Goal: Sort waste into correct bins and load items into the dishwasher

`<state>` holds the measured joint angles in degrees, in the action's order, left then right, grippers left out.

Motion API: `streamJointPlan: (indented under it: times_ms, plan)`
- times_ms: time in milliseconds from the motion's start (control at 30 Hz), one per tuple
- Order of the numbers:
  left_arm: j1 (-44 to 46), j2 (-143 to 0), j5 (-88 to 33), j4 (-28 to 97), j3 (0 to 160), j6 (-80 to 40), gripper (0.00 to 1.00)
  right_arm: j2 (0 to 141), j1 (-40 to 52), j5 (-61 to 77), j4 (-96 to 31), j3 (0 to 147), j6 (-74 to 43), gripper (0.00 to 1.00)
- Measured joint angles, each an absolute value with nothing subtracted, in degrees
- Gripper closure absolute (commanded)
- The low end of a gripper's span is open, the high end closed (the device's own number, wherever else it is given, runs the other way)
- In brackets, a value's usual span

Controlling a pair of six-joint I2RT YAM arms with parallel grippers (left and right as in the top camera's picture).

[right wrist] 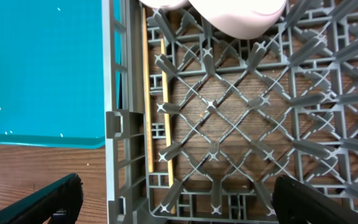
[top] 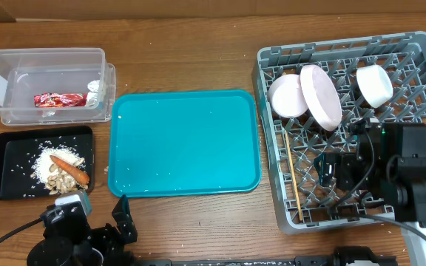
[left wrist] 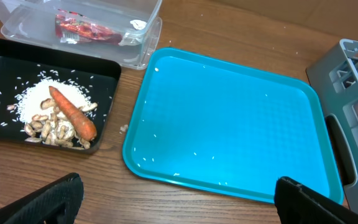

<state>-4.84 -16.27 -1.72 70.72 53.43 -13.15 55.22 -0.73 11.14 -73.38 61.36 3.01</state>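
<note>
A clear tub (top: 21, 70) at the back left holds a red wrapper (top: 59, 100) and a foil ball (top: 95, 91). In front of it, a black tray (top: 6, 159) carries rice (top: 46, 161) and a carrot (top: 71, 171). The grey dish rack (top: 271, 174) on the right holds a white plate (top: 321, 96) on edge, two bowls (top: 287, 96) (top: 374, 85), and chopsticks (top: 294, 181) along its left wall. My left gripper (left wrist: 179, 205) is open over bare wood in front of the teal tray (left wrist: 229, 118). My right gripper (right wrist: 179, 202) is open above the rack's near left corner, empty.
The teal serving tray (top: 183, 144) fills the middle of the table, with a few rice grains on it. Some grains lie on the wood between the black tray and the teal tray. The rack wall (right wrist: 114, 124) is below and to the left of my right fingers.
</note>
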Motion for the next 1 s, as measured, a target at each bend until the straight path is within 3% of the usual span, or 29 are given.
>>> streamJointPlan:
  times_ms: [367,600,1000]
  plan:
    - [-4.8,-16.3,-1.7,70.7,53.4,-13.1,0.00,53.5,-0.7,7.4,-73.5,61.3,3.0,0.00]
    - [-4.8,-16.3,-1.7,70.7,53.4,-13.1,0.00,38.8,-0.7,10.2,-72.2,61.3,3.0,0.00]
    - [-4.8,-16.3,-1.7,70.8,53.3,-13.1,0.00,9.8,-0.6,15.2,-51.6,47.4,3.0,0.00]
